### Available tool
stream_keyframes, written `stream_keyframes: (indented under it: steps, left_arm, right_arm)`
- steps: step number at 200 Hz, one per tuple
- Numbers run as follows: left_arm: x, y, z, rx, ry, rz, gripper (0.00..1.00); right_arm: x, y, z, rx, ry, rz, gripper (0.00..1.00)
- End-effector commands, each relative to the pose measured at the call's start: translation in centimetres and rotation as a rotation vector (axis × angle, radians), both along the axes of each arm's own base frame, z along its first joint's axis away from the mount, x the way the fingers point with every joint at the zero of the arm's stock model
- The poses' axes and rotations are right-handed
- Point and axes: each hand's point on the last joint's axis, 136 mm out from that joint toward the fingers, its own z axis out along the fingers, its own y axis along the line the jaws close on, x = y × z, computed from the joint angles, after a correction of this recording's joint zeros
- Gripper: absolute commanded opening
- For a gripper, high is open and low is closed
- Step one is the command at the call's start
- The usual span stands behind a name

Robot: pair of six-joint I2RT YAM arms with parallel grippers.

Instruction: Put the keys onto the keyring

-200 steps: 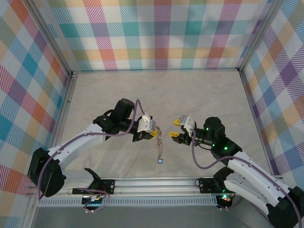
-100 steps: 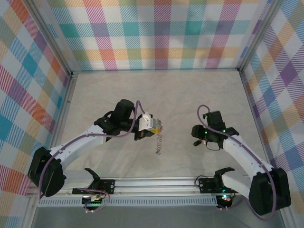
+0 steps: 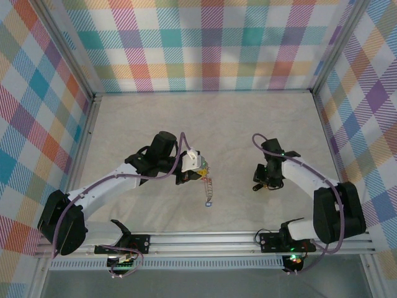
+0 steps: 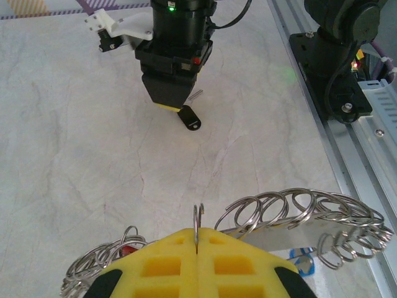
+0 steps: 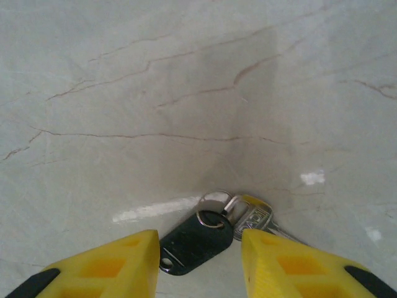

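Observation:
My left gripper (image 3: 201,169) is shut on the keyring (image 4: 197,222), whose thin silvery loop stands edge-on between the yellow fingers (image 4: 167,261). Its chain of metal rings (image 4: 298,214) curls off to the right and dangles toward the table (image 3: 208,189). A bit of red plastic (image 4: 127,250) shows among the rings at lower left. A black plastic fob lies flat on the table, joined by a small ring to a silver key. My right gripper (image 5: 198,239) points down over it, open, one yellow finger on each side. The left wrist view shows that gripper (image 4: 170,99) above the black fob (image 4: 189,118).
A small blue tag (image 3: 209,203) hangs at the chain's end. The aluminium rail (image 3: 205,239) and arm bases run along the near edge, and plaid walls (image 3: 211,43) close in the marble table on three sides.
My right arm has swung away from the left gripper, out to the right and down over the black fob, its jaws narrowing. The left gripper stays almost in place with the keyring.

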Motion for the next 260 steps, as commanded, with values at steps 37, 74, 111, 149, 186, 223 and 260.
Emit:
stream_keyframes:
  steps: [37,74,111,149,186,223,260]
  left_arm:
    - [-0.4,-0.3,1.0,-0.018,-0.038,-0.025,0.00]
    - [-0.5,-0.2,0.9,-0.016,-0.044,-0.026,0.00]
    - [-0.5,-0.1,0.7,-0.010,-0.045,-0.022,0.00]
    - [-0.5,-0.2,0.8,-0.013,-0.039,-0.026,0.00]
    - [-0.5,-0.1,0.8,-0.011,-0.042,-0.022,0.00]
    - [-0.6,-0.1,0.8,-0.009,-0.041,-0.026,0.00]
    - [-0.7,0.0,1.0,-0.008,-0.043,-0.038,0.00]
  right_arm:
    - [1.4,-0.4,-0.6,-0.228,0.056,0.054,0.30]
    - [1.4,-0.9,-1.3,-0.284,0.094,0.029,0.26]
    - [1.0,-1.7,-1.0,-0.320,0.079,-0.006,0.25]
    - [0.6,-2.0,-0.9,-0.335,0.080,-0.022,0.26]
    - [0.1,-1.7,-0.7,-0.319,0.080,-0.018,0.29]
    - [0.3,-0.4,-0.3,-0.289,0.048,-0.007,0.34]
    - [-1.0,-0.6,-1.9,-0.286,0.103,-0.049,0.32]
